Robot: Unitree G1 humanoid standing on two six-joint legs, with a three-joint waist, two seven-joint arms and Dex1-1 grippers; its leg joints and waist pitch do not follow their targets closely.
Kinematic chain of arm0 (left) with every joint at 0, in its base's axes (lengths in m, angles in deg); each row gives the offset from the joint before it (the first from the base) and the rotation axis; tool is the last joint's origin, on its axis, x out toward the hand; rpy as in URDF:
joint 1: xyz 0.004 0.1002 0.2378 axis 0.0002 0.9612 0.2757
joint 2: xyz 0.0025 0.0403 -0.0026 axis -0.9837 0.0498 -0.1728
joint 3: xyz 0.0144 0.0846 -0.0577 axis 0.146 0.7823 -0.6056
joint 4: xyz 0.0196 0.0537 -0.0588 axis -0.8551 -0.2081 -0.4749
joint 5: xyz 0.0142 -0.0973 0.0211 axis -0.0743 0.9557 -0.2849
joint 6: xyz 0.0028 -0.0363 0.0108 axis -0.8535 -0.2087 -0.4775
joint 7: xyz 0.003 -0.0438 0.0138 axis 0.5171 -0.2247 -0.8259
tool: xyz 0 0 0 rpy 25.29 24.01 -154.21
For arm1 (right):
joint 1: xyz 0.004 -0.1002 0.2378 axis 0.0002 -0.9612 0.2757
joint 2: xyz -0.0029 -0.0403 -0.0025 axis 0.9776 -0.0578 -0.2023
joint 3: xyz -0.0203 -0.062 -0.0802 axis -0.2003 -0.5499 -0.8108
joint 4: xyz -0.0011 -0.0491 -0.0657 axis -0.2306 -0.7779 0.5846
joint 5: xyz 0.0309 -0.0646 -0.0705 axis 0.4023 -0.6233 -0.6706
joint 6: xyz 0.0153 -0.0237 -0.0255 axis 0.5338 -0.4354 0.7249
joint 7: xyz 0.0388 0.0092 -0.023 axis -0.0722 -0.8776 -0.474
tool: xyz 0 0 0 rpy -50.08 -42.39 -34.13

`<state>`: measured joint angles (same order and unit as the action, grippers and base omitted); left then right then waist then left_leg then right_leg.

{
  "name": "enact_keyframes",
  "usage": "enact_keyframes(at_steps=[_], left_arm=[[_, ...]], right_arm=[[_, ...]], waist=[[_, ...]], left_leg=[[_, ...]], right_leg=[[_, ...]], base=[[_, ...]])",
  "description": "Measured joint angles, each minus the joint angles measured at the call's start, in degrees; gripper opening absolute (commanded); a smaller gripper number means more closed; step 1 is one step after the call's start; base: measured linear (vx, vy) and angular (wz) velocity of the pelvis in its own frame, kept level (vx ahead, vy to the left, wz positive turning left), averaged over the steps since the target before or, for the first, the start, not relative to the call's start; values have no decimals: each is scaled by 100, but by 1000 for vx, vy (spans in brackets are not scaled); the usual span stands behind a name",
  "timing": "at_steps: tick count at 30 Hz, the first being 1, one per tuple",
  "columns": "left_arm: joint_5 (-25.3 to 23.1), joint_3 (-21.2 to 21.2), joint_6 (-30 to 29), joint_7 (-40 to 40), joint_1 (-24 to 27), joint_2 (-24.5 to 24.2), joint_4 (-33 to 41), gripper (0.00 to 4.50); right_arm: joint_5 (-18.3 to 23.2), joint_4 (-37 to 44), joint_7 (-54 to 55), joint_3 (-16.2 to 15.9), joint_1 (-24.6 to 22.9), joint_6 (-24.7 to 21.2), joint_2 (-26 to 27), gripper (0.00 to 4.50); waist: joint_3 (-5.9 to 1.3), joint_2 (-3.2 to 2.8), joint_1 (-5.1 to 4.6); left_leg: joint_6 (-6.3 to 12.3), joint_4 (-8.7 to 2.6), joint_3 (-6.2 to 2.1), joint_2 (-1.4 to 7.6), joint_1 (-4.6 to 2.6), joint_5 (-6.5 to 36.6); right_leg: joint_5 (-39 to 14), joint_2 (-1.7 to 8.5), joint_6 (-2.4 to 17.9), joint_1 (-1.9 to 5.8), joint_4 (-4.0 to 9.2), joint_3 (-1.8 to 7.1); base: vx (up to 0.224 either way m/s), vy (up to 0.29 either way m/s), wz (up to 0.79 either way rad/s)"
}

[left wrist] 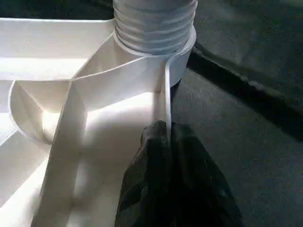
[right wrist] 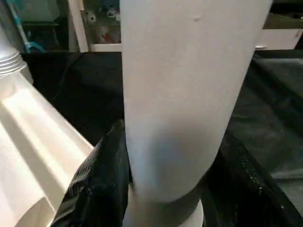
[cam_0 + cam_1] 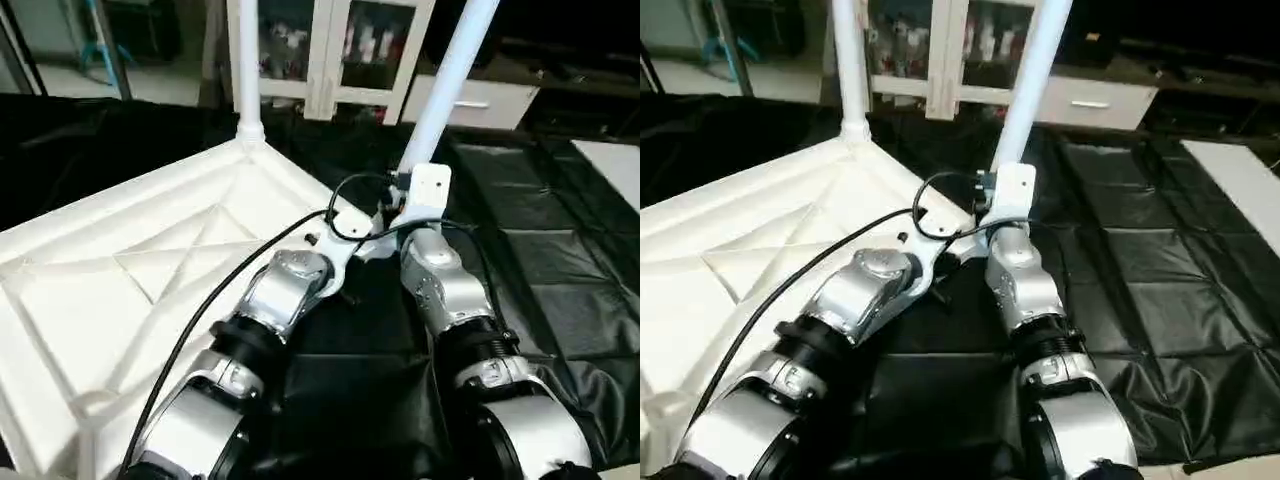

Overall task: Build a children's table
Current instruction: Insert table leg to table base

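The children's table top [image 3: 150,290] lies upside down on the black-draped worktable [image 3: 560,260], its white ribbed underside facing up, with diagonal ribs meeting in an X toward its middle. It takes up the worktable's left part, one corner pointing toward the far edge. A white tube leg [image 3: 247,60] stands upright in that far corner's round socket. A second leg [image 3: 450,75] (leaning slightly to the right) rises from the socket at the top's right-hand corner, where its ridged base [image 1: 154,23] sits in the socket's collar, by the top's thin rim.
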<state>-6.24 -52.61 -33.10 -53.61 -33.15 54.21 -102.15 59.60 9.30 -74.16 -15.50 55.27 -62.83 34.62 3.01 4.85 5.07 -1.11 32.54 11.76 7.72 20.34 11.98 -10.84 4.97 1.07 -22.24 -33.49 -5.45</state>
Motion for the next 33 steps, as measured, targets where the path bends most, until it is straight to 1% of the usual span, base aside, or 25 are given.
enact_keyframes(at_steps=[6,12,13,15,16,17,18,21,22,24,26,27,29,30,31,32,33], left_arm=[[0,-58,37,-19,-88,-3,-169,0],[0,-66,37,-19,-91,-10,-173,0],[0,-69,37,-19,-91,-10,-173,0],[3,-82,41,-2,-96,-7,-176,0],[15,-62,53,55,-110,32,-175,0],[35,-24,59,112,-107,50,-186,0],[50,-19,85,135,-121,46,-186,0],[55,-8,87,158,-153,33,-185,0],[57,-7,87,177,-153,30,-185,0],[57,-7,87,209,-153,13,-185,0],[61,-7,93,228,-155,0,-185,0],[66,-8,106,254,-159,-19,-180,0],[74,-8,122,272,-161,-45,-174,0],[95,-8,134,280,-166,-70,-173,0],[104,-7,135,305,-170,-92,-167,0],[112,-7,136,337,-172,-116,-159,0],[117,-7,148,376,-172,-137,-150,0]], right_arm=[[-26,-539,72,2,236,328,38,184],[-54,-653,49,4,265,467,50,184],[-54,-705,45,4,282,512,50,219],[-99,-921,37,7,366,553,32,257],[-106,-1103,32,33,362,518,-13,257],[-112,-1186,7,47,283,562,9,276],[-135,-1182,-24,55,283,593,-10,276],[-151,-1200,-108,61,295,550,-51,311],[-152,-1190,-152,60,262,545,-59,311],[-165,-1173,-238,48,235,527,-79,339],[-172,-1108,-336,34,177,440,-107,350],[-172,-1074,-434,19,62,377,-119,358],[-165,-951,-592,-10,-70,326,-139,382],[-159,-805,-711,-21,-122,260,-179,389],[-150,-566,-859,-61,-234,195,-233,403],[-145,-295,-1023,-120,-368,135,-302,403],[-145,-37,-1198,-174,-507,66,-381,415]], waist=[[3,1,-12],[3,1,-14],[3,1,-14],[4,2,-8],[8,8,13],[22,2,41],[26,1,52],[27,1,59],[27,2,61],[27,2,66],[28,3,72],[30,0,75],[46,-19,73],[56,-30,72],[60,-33,80],[63,-38,89],[68,-45,86]], left_leg=[[-1,10,0,6,-6,0],[-5,11,0,6,-7,-1],[-6,11,0,6,-7,-2],[-7,11,0,6,-6,-3],[-7,11,0,6,-2,-3],[-7,12,0,6,9,-4],[0,19,7,6,29,-12],[45,40,8,7,76,-40],[48,45,8,7,78,-40],[49,50,8,7,79,-40],[50,54,8,8,79,-41],[50,56,8,9,80,-41],[50,63,8,10,83,-41],[50,67,8,10,85,-41],[51,67,8,11,85,-42],[51,68,7,14,85,-42],[52,70,8,15,85,-43]], right_leg=[[-17,-3,16,-1,-17,1],[-15,-3,17,0,-23,1],[-15,-3,17,-1,-25,1],[-16,-3,17,-2,-29,1],[-16,-3,17,-4,-28,0],[-20,-1,18,-8,-31,0],[-21,5,19,-31,-46,4],[-20,8,21,-72,-68,3],[-20,8,21,-75,-71,3],[-20,10,21,-75,-76,3],[-19,10,22,-76,-80,3],[-19,10,22,-77,-82,3],[-19,10,22,-79,-89,3],[-19,11,22,-83,-95,3],[-19,11,22,-83,-97,2],[-19,11,22,-83,-99,1],[-19,10,22,-84,-100,1]], base=[[0,0,0],[0,0,0],[0,0,0],[0,0,0],[0,0,0],[0,0,0],[0,0,0],[0,0,0],[0,0,0],[0,0,0],[0,0,0],[0,0,0],[0,0,0],[0,0,0],[0,0,0],[0,0,0],[0,0,0]])
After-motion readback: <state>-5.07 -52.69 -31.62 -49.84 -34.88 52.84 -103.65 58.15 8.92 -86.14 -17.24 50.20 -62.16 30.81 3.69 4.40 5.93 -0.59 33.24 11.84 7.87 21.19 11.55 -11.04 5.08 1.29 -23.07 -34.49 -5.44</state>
